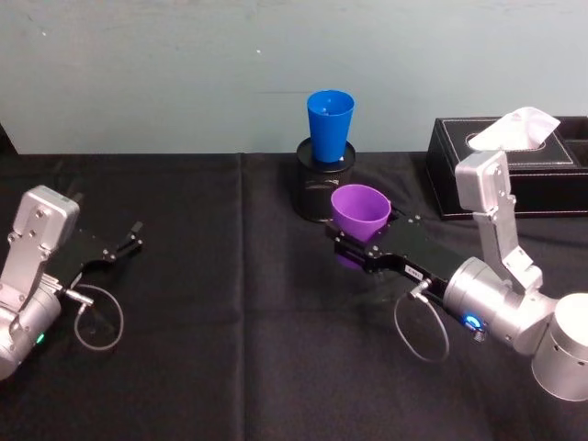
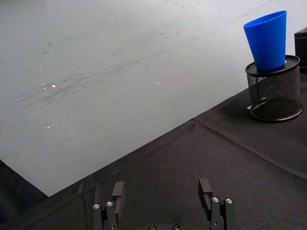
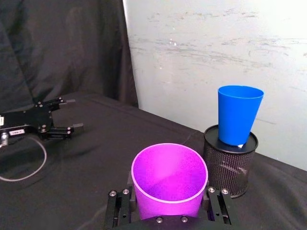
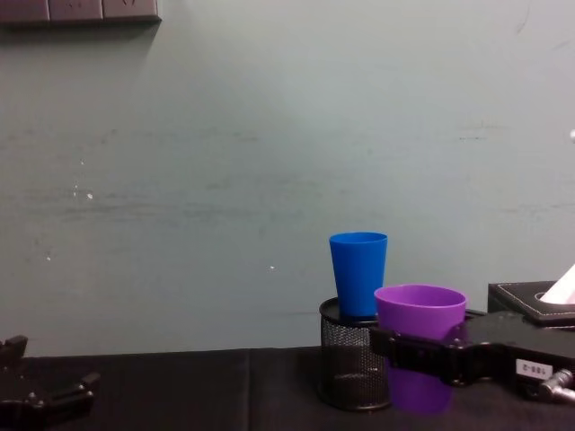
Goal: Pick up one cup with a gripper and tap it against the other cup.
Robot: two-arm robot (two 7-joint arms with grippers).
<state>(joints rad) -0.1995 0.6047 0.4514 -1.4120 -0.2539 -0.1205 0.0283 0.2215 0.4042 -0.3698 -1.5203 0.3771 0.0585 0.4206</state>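
My right gripper [image 1: 360, 237] is shut on the purple cup [image 1: 359, 210], holding it upright just above the black cloth. From the right wrist the purple cup [image 3: 170, 179] sits between the two fingers. The blue cup [image 1: 330, 125] stands upright on top of a black mesh pen holder [image 1: 322, 186] at the back, a little behind and left of the purple one, apart from it. In the chest view the purple cup [image 4: 420, 353] is lower than the blue cup [image 4: 358, 273] and slightly right. My left gripper [image 1: 124, 243] rests open at the far left.
A black tissue box [image 1: 514, 165] with a white tissue stands at the back right, behind my right arm. The black cloth [image 1: 230, 349] covers the table up to a pale wall. Loose cable loops hang by each wrist.
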